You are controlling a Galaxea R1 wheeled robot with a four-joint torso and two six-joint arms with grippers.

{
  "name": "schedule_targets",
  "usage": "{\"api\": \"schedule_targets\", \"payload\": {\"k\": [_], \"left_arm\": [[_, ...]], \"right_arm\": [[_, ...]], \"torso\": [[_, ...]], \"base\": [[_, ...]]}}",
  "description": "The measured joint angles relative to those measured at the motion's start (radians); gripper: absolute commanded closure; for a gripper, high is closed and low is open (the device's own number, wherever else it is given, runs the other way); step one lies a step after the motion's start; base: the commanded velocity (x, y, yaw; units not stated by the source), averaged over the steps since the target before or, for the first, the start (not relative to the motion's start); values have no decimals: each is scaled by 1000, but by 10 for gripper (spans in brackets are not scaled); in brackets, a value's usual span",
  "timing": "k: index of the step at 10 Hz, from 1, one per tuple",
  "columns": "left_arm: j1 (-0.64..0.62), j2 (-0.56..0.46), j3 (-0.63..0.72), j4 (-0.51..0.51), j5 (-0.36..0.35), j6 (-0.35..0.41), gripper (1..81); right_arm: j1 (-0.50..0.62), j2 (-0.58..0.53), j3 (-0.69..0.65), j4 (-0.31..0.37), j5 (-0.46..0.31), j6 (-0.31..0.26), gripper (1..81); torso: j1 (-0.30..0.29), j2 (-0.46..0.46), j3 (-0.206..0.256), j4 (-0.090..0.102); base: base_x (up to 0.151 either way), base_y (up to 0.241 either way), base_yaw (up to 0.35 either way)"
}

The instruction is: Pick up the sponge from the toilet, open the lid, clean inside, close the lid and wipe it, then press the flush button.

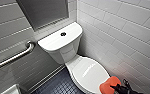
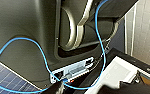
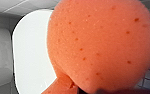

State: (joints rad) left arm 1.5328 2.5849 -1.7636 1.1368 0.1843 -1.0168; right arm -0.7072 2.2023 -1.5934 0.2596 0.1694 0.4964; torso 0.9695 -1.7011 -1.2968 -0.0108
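The white toilet (image 1: 66, 53) stands in the corner with its lid (image 1: 91, 72) down over the bowl. At the lid's near right edge is the orange-red sponge (image 1: 109, 85), and my right gripper (image 1: 116, 88) is shut on it from the right. Seen from the right wrist, the sponge (image 3: 98, 45) looms large, with the white lid (image 3: 31, 57) behind it. A dark round flush button (image 1: 63, 34) sits on the flat tank top (image 1: 53, 40). The left wrist view looks at my own dark body, crossed by a blue cable (image 2: 41, 50).
A steel grab bar (image 1: 13, 58) runs along the left wall. White tiled walls close in behind and to the right of the toilet. Dark tiled floor (image 1: 58, 86) lies left of the bowl, with a white object (image 1: 12, 90) at the lower left corner.
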Motion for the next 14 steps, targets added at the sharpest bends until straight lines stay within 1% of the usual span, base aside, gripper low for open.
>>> {"api": "schedule_targets", "payload": {"k": [1,3,4,5,6,7,9,11,12,14], "left_arm": [[0,0,0,0,0,2,10],[0,0,0,0,-1,17,10],[0,0,0,0,-5,17,10],[0,0,0,0,-24,21,10],[0,0,0,0,-48,24,10],[0,0,0,0,-51,26,10],[0,1,0,0,-51,40,10],[-1,4,0,0,-50,43,10],[-5,9,0,0,-51,44,10],[-5,11,-1,0,-51,44,10]], "right_arm": [[-43,-29,23,-1,15,0,811],[-123,-51,44,-2,47,-2,811],[-169,-61,59,-2,33,-3,811],[-229,-78,92,-5,11,-5,811],[-243,-100,138,-8,4,-6,811],[-225,-119,182,-9,18,-11,811],[-203,-152,267,-22,16,-16,811],[-170,-167,339,-34,-14,-17,811],[-139,-169,352,-37,-24,-18,811],[-60,-160,353,-40,-77,-20,811]], "torso": [[0,0,0,0],[0,0,0,0],[0,0,0,0],[0,0,0,0],[0,-1,0,0],[0,-1,0,0],[0,-1,0,0],[0,-1,0,0],[0,-1,0,0],[0,-1,0,0]], "base": [[0,0,0],[0,0,0],[0,0,0],[0,0,0],[0,0,0],[0,0,0],[0,0,0],[0,0,0],[0,0,0],[0,0,0]]}}
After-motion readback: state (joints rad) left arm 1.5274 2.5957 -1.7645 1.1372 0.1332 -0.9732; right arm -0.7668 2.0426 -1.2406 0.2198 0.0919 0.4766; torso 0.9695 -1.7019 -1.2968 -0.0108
